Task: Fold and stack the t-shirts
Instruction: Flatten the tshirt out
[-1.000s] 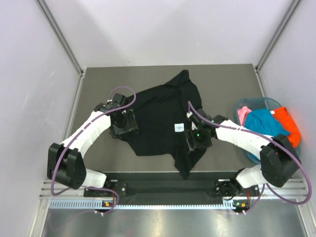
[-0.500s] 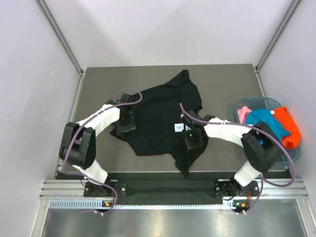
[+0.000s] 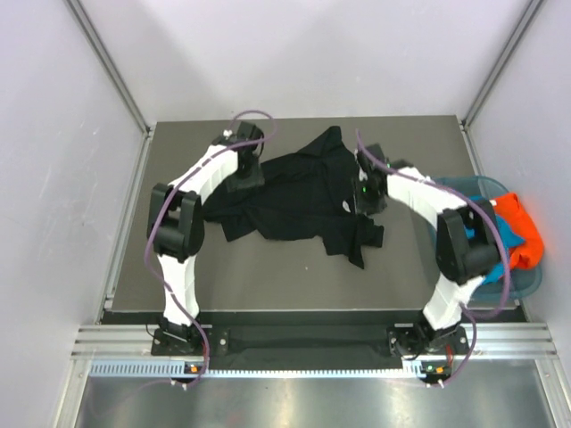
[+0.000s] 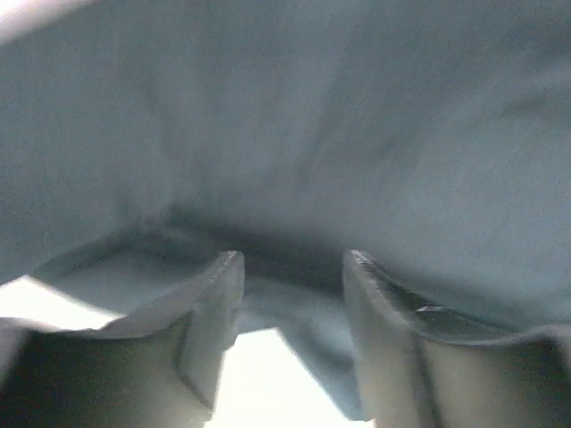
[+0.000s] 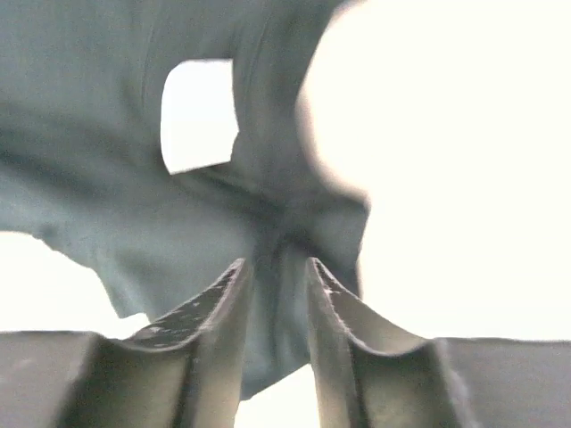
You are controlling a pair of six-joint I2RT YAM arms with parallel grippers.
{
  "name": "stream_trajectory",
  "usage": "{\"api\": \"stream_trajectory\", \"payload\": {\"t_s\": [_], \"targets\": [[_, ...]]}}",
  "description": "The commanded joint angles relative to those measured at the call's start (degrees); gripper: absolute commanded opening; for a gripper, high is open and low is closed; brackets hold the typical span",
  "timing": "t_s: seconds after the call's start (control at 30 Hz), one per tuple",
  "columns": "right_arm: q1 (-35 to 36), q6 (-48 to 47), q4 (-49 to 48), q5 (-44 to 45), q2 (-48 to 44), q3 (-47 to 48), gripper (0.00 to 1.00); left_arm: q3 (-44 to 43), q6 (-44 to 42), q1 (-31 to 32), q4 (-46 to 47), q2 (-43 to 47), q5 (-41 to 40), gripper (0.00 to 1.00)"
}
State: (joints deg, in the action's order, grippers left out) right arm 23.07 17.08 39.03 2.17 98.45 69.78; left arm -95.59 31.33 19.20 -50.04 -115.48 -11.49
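The black t-shirt (image 3: 299,201) lies crumpled in the middle of the table (image 3: 213,265), not yet folded. The left gripper (image 3: 245,171) and right gripper (image 3: 368,192) have each just let go of its cloth. The other t-shirts (image 3: 516,223) wait in the basket (image 3: 522,283); I judge nearly everything remains.

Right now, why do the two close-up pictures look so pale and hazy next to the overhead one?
Top external view: even light, sharp, the black t-shirt reads truly black, with faint shadows. Left wrist view: its cloth is too close to focus, washed to grey-blue, with a blown-out white patch at the bottom. Right wrist view: the background burns to pure white around the shirt, and edges are soft.
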Motion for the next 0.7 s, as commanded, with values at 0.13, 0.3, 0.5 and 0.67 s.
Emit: {"api": "stream_trajectory", "payload": {"t_s": [0.13,0.3,0.5,0.67], "targets": [[-1.89,-8.29,10.28,2.67,2.90,11.98,0.46,3.06,0.13,-0.48,-5.34,6.56,-4.96,0.63],[0.31,-5.05,9.84,-1.46,-10.63,1.17,0.46,27.59,1.19,-1.01,1.78,24.74,1.80,0.27],[2.07,0.49,8.35,-4.89,-19.35,-10.70,0.45,35.22,2.06,-3.11,8.91,26.29,5.25,0.34],[2.24,2.69,7.29,-6.40,-22.51,-15.37,0.45,33.98,1.54,-3.91,9.77,20.21,4.01,0.45]]}}
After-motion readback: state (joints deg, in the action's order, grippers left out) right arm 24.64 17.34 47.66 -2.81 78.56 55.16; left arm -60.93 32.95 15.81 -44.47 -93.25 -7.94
